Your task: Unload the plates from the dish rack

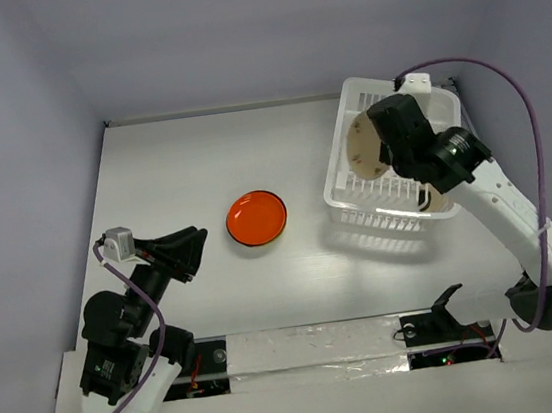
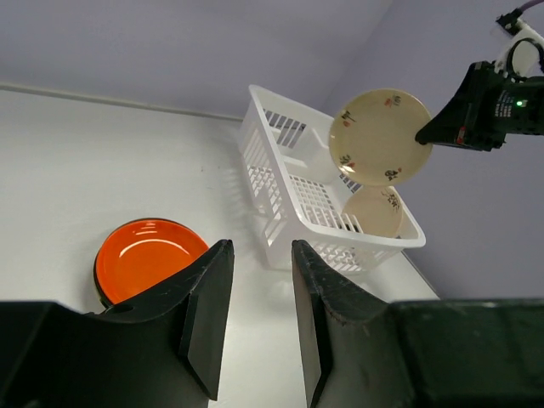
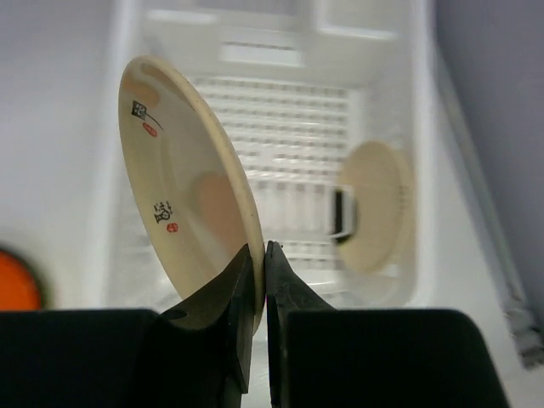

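While the right gripper (image 3: 260,251) has its jaws clamped on the rim of a cream plate (image 3: 183,187), this plate stands on edge above the white dish rack (image 1: 337,164) — a second cream plate (image 3: 374,208) leans inside it. The left gripper (image 2: 259,248) hangs with jaws apart over the table (image 1: 171,169), near the orange-red plate (image 1: 256,218) — this one lies flat, well apart from the rack.
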Available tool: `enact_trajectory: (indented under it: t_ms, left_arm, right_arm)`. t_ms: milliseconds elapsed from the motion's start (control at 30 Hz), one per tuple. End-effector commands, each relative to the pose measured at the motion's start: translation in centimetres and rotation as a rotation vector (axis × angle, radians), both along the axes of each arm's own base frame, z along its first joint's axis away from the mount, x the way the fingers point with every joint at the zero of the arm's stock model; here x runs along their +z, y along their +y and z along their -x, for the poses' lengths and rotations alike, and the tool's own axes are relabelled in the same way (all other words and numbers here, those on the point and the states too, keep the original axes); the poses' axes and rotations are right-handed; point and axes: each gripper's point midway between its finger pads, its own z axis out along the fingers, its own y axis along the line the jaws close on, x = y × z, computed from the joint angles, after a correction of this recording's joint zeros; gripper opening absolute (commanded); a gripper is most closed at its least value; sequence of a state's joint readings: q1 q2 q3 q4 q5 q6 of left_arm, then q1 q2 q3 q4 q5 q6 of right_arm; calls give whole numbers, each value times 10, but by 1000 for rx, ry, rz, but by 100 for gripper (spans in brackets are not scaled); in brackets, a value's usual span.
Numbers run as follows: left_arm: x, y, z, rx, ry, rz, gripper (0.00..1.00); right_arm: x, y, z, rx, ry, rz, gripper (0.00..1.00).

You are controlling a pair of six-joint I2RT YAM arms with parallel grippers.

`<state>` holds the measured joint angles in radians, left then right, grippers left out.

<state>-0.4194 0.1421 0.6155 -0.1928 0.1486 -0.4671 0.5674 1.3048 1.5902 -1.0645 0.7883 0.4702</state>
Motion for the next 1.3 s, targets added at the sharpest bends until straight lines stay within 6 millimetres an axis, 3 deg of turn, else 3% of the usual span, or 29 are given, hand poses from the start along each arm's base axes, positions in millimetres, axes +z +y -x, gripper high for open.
enact_trajectory:
  t_ms: [0,67,133,200,300,367,467,667,833,967,1067,1100,1167,1267]
  left_arm:
    - [10,-2,-1,-8,-16,13,31]
    - [8,-3,-3,-6,-8,8,31]
    - [7,-3,-5,-3,-1,5,31]
    - [4,-3,-7,0,8,2,31]
    - [3,-3,-8,4,12,2,31]
    - [4,-3,-8,7,13,2,31]
    - [1,-2,-11,15,24,-1,31]
    - [-2,-3,-15,18,36,-10,31]
    - [-1,-3,-14,17,34,-9,31]
    - [-1,-4,-14,11,30,-8,31]
    - [0,-4,-14,9,29,-8,31]
    - [-1,-4,-13,7,29,-8,31]
    - [0,-5,-13,3,27,-8,31]
    - [0,-5,-12,0,23,-6,31]
  right_arm:
    - [2,101,-9,285,-52,-271,0]
    - [-14,160,-14,406,-55,-356,0]
    - [-20,201,-18,492,-59,-440,0]
    - [-41,242,-22,576,-19,-495,0]
    - [-69,272,-31,623,42,-522,0]
    - [-75,285,-37,638,44,-549,0]
    - [-98,312,-34,691,97,-604,0]
    - [-148,325,-26,690,195,-658,0]
    - [-170,312,-22,636,228,-629,5]
    - [-188,303,-19,602,260,-597,18]
    - [-186,294,-19,581,255,-563,40]
    - [-183,291,-20,577,244,-556,50]
    - [-168,285,-19,577,219,-547,61]
    - [-139,267,-20,547,153,-515,62]
